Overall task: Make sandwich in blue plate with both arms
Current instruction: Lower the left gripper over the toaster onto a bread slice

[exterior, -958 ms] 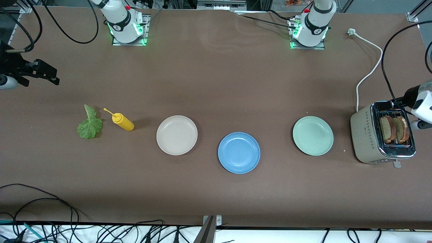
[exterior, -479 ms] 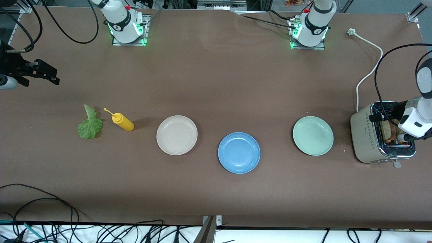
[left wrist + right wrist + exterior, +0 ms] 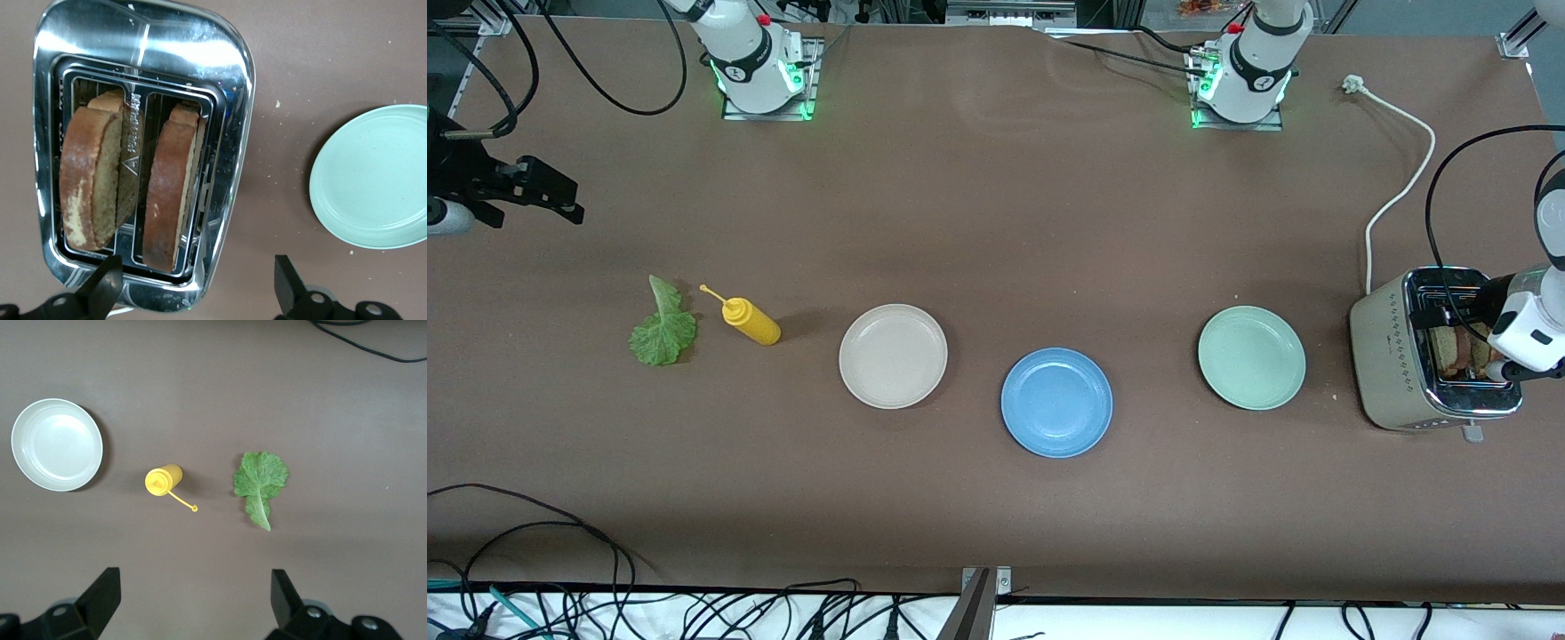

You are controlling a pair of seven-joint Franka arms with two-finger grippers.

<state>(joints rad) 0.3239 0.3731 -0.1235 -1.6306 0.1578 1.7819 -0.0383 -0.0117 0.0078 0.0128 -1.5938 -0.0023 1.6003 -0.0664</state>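
Two white robot arms: the right arm (image 3: 738, 49) and the left arm (image 3: 1258, 53) rise from rounded bases with dark grey bands, small red buttons and green lights, bolted to metal plates on the brown table (image 3: 996, 222). Black cables loop from each arm. The left gripper (image 3: 200, 293) and right gripper (image 3: 193, 607) each carry two black wedge-shaped fingers with round screws, and the left wrist housing above the toaster (image 3: 1392, 356) is white with dark markings.
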